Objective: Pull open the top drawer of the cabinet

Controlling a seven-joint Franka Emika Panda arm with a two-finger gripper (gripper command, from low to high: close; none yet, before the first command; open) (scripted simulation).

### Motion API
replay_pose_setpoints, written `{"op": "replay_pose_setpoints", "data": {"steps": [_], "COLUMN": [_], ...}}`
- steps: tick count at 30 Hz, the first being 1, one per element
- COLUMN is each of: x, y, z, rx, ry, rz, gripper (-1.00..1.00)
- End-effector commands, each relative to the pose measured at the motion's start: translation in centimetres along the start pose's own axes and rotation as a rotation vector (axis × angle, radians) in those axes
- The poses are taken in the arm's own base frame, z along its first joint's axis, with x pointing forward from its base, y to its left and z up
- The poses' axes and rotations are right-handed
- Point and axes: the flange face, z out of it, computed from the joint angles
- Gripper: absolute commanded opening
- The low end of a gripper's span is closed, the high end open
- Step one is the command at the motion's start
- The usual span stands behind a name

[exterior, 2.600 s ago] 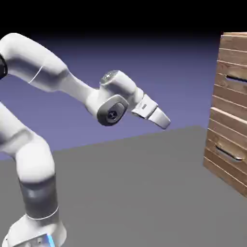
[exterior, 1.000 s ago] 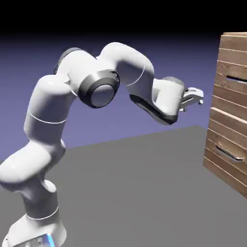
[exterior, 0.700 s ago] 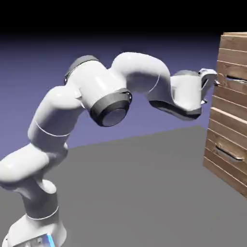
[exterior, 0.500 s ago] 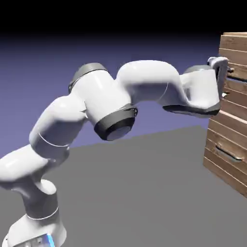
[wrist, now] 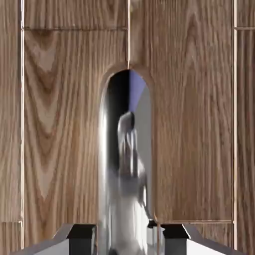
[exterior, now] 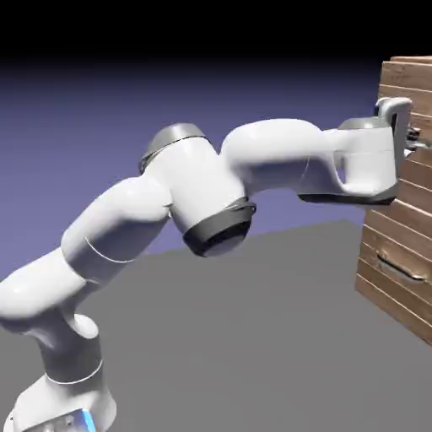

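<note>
My gripper (wrist: 127, 238) hangs spread before the top drawer (wrist: 60, 124), its shiny slot handle (wrist: 127, 164) between my fingertips (wrist: 82, 234). The exterior view shows the cabinet (exterior: 403, 253) at right.

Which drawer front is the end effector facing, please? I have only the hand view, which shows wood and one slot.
Observer: It is at the top drawer; the end effector sits at that drawer's handle height, near the top of the cabinet.
Operator: Is there another handle I could confuse it with?
Observer: Yes, a lower drawer front with a similar slot sits well below the hand.
Operator: Does the top drawer look pulled out at all?
Observer: From the side, it stands out slightly from the front below it, so it looks pulled out a little.
</note>
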Motion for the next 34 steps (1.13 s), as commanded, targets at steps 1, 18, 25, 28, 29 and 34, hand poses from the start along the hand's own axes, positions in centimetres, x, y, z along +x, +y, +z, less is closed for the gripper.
{"op": "replay_pose_setpoints", "data": {"steps": [1,18,25,28,29,34], "x": [0.0,0.0,0.0,0.0,0.0,0.0], "y": [0.0,0.0,0.0,0.0,0.0,0.0], "z": [-0.7,-13.5,-19.3,-22.3,-23.4,-26.3], "rx": [0.000,0.000,0.000,0.000,0.000,-0.002], "ry": [0.000,0.000,0.000,0.000,0.000,0.000], "rz": [0.000,0.000,0.000,0.000,0.000,0.003], "gripper": [-1.00,-1.00,-1.00,-1.00,-1.00,1.00]}}
